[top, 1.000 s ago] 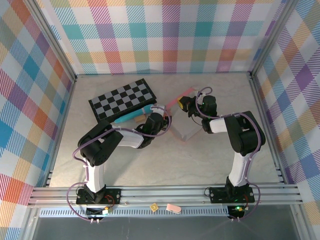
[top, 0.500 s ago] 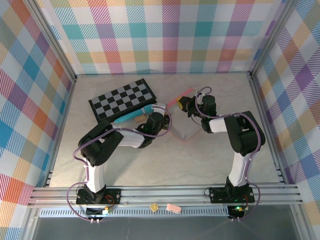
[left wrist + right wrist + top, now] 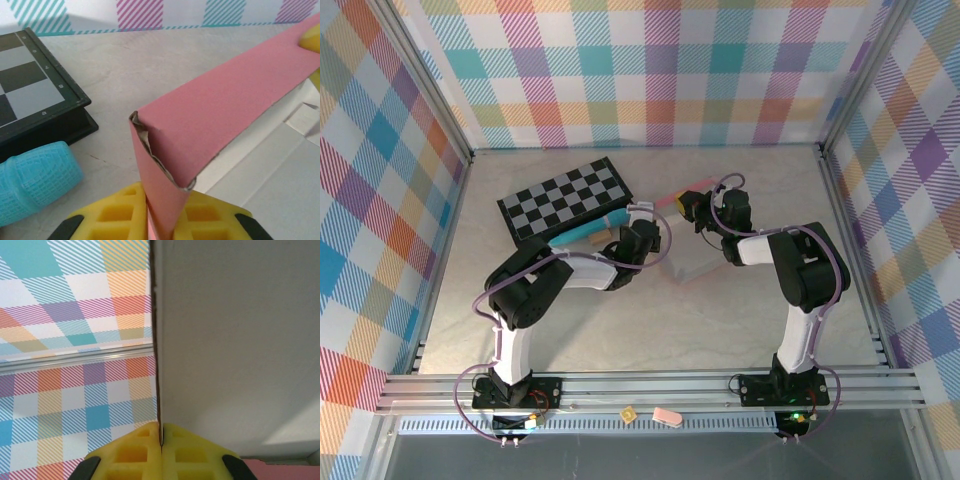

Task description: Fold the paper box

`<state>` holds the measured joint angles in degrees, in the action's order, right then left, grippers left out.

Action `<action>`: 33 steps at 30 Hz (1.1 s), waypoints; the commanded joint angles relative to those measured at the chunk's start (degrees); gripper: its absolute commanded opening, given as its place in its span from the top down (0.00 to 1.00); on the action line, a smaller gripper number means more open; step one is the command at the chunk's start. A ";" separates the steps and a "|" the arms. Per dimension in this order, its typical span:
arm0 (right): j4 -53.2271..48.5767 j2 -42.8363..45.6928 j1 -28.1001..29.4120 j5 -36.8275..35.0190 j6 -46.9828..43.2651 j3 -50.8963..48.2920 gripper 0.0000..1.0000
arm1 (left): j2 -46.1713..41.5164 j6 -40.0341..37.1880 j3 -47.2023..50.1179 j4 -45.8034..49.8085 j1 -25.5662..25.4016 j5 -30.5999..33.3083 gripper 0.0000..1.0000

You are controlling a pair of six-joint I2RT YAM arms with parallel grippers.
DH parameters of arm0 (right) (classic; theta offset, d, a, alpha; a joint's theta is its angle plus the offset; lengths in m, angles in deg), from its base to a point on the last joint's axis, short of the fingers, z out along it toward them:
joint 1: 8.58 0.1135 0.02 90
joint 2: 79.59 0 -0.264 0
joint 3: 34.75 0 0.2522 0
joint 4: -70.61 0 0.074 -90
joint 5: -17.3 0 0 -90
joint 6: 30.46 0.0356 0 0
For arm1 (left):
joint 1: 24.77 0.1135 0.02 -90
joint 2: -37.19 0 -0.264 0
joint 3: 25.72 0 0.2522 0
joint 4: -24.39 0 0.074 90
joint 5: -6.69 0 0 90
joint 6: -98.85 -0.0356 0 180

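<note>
The paper box (image 3: pixel 692 262) sits on the table (image 3: pixel 620 320) just off the right end of the checkered board (image 3: pixel 567 198). It is partly raised, a shallow open tray with its greyish inner floor facing up. One long pink wall stands upright on the box's far side. Its long axis slants up and away from the board's right end, roughly in line with the board's own long edge, and it ends at the right gripper (image 3: pixel 688 207). At the wall's corner nearest the board, a short flap turns down between the yellow jaws of the left gripper (image 3: pixel 160 212), which are closing on it from both sides. The fold there is slightly crumpled. The right gripper's jaws are pressed together on the thin edge of an upright grey panel of the box. The small teal bar (image 3: pixel 35 180) lies against the board's near edge, beside the left gripper.
</note>
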<state>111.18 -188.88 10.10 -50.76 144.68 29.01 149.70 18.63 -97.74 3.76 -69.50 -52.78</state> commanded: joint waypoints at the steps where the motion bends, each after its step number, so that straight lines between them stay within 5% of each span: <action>1: -4.71 0.89 1.70 1.98 0.72 -0.69 1.00 | 1.85 0.77 -2.62 1.05 -1.03 2.88 0.89; 8: -4.62 1.35 1.86 1.40 1.19 -1.31 1.00 | 3.19 1.85 -4.19 2.49 -1.94 6.53 1.00; 22: -8.07 3.72 2.07 -0.11 0.95 -1.31 0.99 | 1.23 7.00 -6.73 13.74 -2.07 6.89 1.00; 26: -11.26 5.59 2.07 -1.16 -0.16 -1.06 0.86 | 0.20 7.15 -6.87 16.67 -2.10 6.84 1.00; 33: -22.16 11.39 1.54 -2.86 -3.83 1.25 0.47 | -2.56 6.26 -7.54 22.44 -1.94 6.66 1.00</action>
<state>95.02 -180.88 11.70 -53.21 143.55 28.77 149.59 25.39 -104.26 19.54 -70.87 -45.70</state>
